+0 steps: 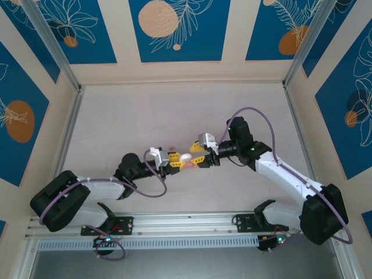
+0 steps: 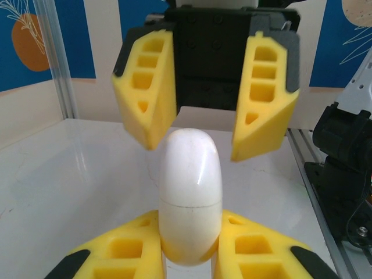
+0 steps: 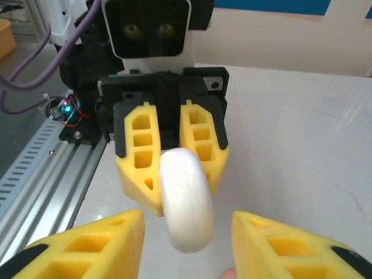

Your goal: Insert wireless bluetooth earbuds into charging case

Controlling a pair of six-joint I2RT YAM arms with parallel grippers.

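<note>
My left gripper is shut on a glossy white rounded disc with a thin seam around it, held edge-on above the table. Facing it, my right gripper is open, with one yellow finger on each side of the disc's free end and a gap on both sides. From the top view the two grippers meet at the table's middle. A coral-pink patch shows beneath them and a pink bit on the table below. I cannot tell whether either is the charging case or an earbud.
A tiny pinkish bit lies on the white table just behind the left gripper. Aluminium posts and patterned walls bound the table. A metal rail runs along the near edge.
</note>
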